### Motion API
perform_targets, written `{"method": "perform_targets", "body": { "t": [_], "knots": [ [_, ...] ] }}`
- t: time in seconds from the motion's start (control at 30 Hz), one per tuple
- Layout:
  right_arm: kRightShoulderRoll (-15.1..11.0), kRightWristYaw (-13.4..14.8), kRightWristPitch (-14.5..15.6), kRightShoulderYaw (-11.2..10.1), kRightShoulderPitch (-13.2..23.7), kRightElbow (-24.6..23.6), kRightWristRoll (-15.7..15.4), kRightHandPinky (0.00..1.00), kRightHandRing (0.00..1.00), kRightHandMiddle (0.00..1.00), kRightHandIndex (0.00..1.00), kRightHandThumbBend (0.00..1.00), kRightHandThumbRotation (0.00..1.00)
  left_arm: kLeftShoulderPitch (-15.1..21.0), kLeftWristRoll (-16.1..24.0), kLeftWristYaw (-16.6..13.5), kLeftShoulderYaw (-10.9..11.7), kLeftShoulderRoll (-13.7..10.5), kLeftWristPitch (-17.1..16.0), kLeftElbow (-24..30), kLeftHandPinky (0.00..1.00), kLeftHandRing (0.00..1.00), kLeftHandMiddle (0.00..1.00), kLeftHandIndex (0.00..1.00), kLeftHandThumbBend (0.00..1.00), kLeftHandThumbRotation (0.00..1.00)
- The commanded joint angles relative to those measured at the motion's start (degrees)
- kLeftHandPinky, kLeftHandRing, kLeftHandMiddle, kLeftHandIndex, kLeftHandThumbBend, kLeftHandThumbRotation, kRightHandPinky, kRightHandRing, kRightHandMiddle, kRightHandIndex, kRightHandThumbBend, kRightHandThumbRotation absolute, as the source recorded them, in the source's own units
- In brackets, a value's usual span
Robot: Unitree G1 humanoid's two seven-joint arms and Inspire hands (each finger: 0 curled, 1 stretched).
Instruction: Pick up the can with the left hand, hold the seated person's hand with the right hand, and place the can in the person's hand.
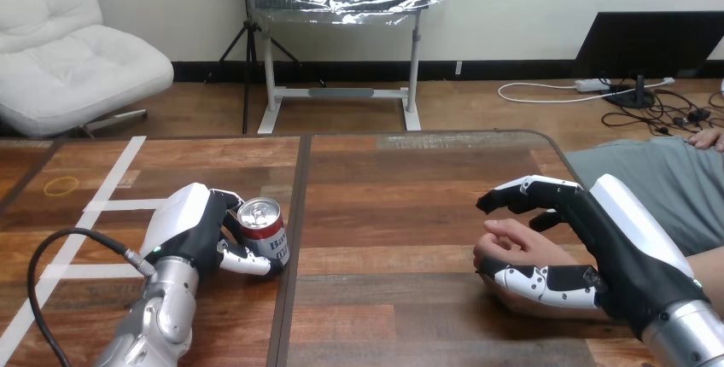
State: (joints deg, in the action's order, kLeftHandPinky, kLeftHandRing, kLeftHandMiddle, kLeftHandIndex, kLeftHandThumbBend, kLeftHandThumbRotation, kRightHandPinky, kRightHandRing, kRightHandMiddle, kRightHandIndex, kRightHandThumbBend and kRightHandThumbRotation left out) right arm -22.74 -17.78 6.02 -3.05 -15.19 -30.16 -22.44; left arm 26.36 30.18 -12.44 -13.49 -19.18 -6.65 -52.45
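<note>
I see the red-and-silver can [262,230] standing upright on the wooden table [384,188], just left of the table's dark seam [300,171]. It sits inside my left hand [192,226], with the thumb wrapped across its lower front and the fingers curled behind it. That forearm rises from the bottom edge, left of the seam. Well right of the seam, the person's hand [505,243] rests loosely curled. My right hand [610,252] brackets it: thumb along its near side, fingers arched above with a gap, not closed.
</note>
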Motion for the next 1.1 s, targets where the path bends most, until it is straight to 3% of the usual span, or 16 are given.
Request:
{"method": "perform_targets", "body": {
  "t": [0.0,0.43,0.8,1.07],
  "knots": [
    [-0.6,0.5,-0.2,-0.7,4.3,-2.8,0.1,0.70,0.78,0.77,0.68,0.60,0.00,1.5,0.4,-1.8,-0.6,-0.9,-2.2,1.3,0.39,0.45,0.50,0.52,0.68,0.00],
    [-0.4,0.5,0.0,-0.6,4.5,-2.7,0.5,0.70,0.78,0.77,0.68,0.59,0.00,1.1,-2.2,-1.5,1.1,-0.6,-4.5,1.0,0.42,0.47,0.52,0.52,0.69,0.00],
    [-0.4,0.4,-0.2,-0.7,4.6,-2.4,0.9,0.70,0.78,0.76,0.68,0.59,0.00,1.2,-8.8,2.6,4.3,0.5,-4.3,1.3,0.47,0.51,0.54,0.56,0.71,0.00],
    [-0.3,0.6,-0.1,-0.5,4.7,-2.3,0.7,0.71,0.78,0.76,0.68,0.60,0.00,1.6,-9.8,2.5,4.0,0.4,-4.7,0.8,0.47,0.51,0.55,0.58,0.74,0.00]
  ]
}}
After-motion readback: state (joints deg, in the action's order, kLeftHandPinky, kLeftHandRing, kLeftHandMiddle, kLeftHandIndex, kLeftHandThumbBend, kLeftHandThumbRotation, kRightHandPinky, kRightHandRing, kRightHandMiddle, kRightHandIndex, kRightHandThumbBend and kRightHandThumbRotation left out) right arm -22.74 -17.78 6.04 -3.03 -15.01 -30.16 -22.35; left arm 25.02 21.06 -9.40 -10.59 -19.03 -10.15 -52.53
